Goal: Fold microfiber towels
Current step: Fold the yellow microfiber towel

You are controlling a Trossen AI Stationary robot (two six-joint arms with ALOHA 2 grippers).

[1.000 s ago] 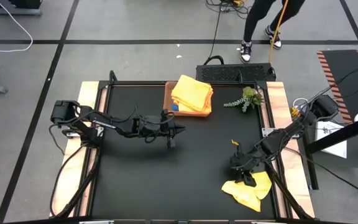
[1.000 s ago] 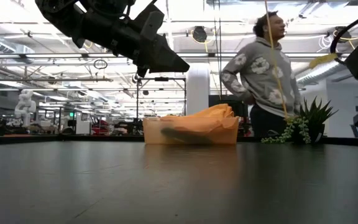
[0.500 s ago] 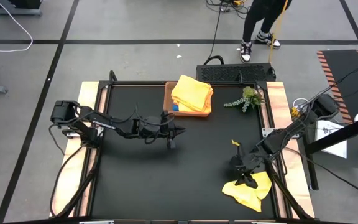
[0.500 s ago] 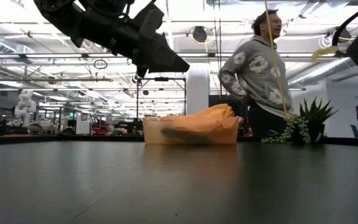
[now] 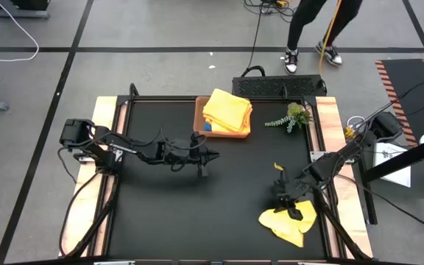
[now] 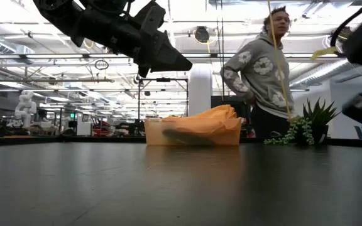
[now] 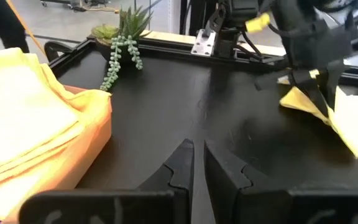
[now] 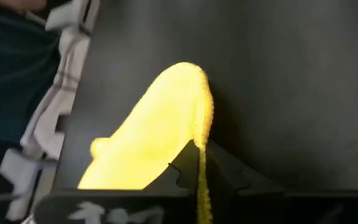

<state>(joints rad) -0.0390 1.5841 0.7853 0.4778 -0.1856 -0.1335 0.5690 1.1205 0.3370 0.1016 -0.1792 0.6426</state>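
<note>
My right gripper (image 5: 295,211) was pinched shut on an edge of the loose yellow towel (image 5: 288,224), which lay crumpled at the table's near right corner. My left gripper (image 5: 206,155) hovered mid-table, fingers nearly together, empty. Farther back, folded yellow towels (image 5: 227,109) sat stacked in the orange tray (image 5: 199,118), beside a plant sprig (image 5: 291,115).

Right gripper (image 5: 294,212) low at the near right of the table, fingers pinched together on a yellow towel (image 5: 287,224) edge, arm reaching in from the right; left gripper (image 5: 210,154) raised mid-table, fingers (image 7: 180,163) nearly touching, holding nothing, arm extended from the left
</note>
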